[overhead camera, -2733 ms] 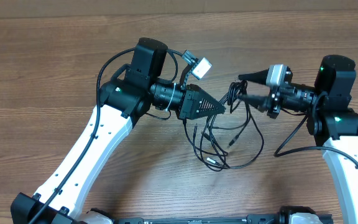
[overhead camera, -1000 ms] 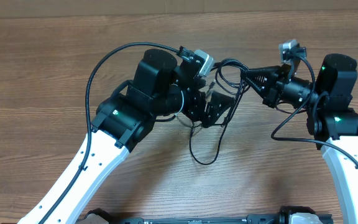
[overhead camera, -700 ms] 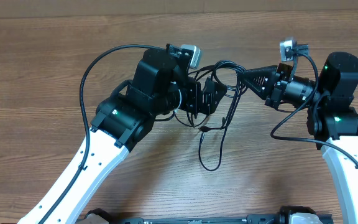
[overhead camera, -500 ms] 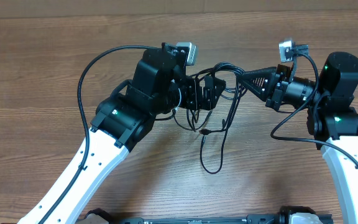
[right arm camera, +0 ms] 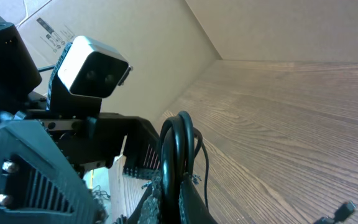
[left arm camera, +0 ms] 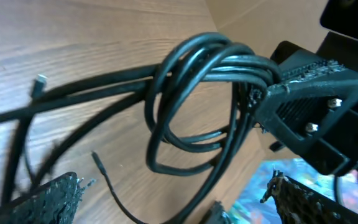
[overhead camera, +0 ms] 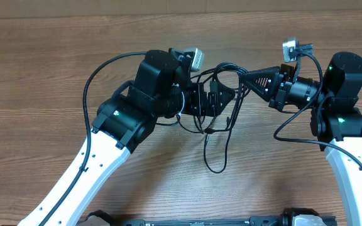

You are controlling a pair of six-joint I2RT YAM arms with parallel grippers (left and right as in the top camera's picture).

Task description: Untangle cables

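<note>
The cables (overhead camera: 226, 65) are a bunch of thin black cords lifted off the table between the two arms. My right gripper (overhead camera: 246, 78) is shut on the looped bundle (right arm camera: 176, 146), with the strands pinched between its fingers. In the left wrist view the coil (left arm camera: 188, 74) hangs from the right gripper's tip (left arm camera: 278, 87). My left gripper (overhead camera: 217, 100) is open just left of and below the bundle, its fingers (left arm camera: 42, 202) spread wide, and loose strands run through the gap untouched. A long loop (overhead camera: 224, 147) and a small plug (overhead camera: 210, 131) dangle toward the table.
The wooden table (overhead camera: 43, 75) lies under both arms. Thicker black arm cables (overhead camera: 99, 69) arc over the left arm and beside the right arm (overhead camera: 294, 129). A cardboard wall (right arm camera: 278, 25) stands at the table's far edge.
My left gripper has turned and shifted slightly right toward the bundle, staying open. The hanging loop has swung a little. The right gripper has turned and shut on the cables.
</note>
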